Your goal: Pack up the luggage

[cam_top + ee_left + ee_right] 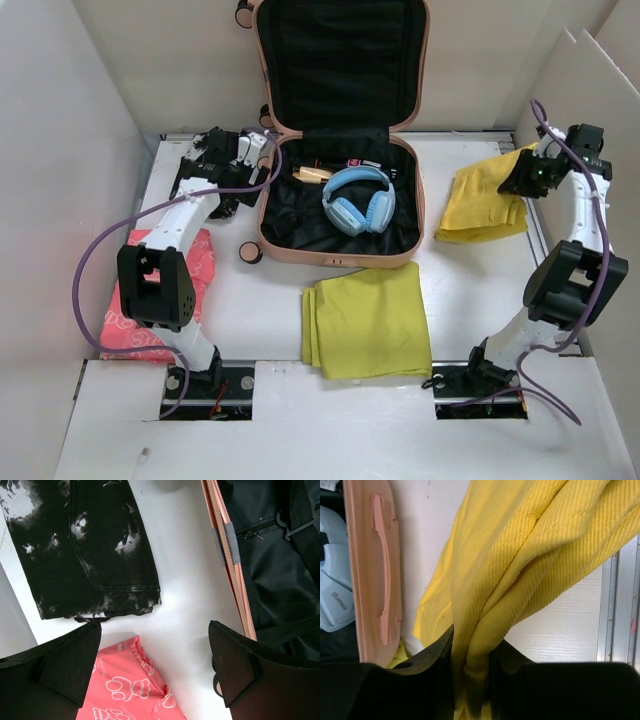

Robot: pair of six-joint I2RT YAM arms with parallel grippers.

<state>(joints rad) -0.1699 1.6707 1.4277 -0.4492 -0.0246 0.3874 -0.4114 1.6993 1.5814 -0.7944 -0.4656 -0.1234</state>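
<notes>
Centrally, the luggage is lying open on the table, with its lid leaning back against the rear wall. This is turning the black-lined tray upward for loading from either side. An olive-yellow cloth is lying folded just in front of the tray, and I am reading it as an item waiting to be packed. A brighter yellow cloth is held up off the table near the tray's right side. A pink packet printed with paws is lying at the left under the left arm's elbow, and black-and-white jeans are lying just beyond it, beside the shell. Blue headphones are sitting inside the tray, so I am judging the packing as begun but far from done. The left arm is reaching forward along the shell's left side with its wrist angled down. The left gripper is hovering over bare table between the jeans, the packet and the zipper rim, with its fingers spread wide and gripping nothing. The right arm is folding its elbow by the right wall and extending toward the far right corner. There the right gripper is pinching a thick fold of the brighter cloth tightly between its fingers, presumably so that it can be carried across into the tray.
</notes>
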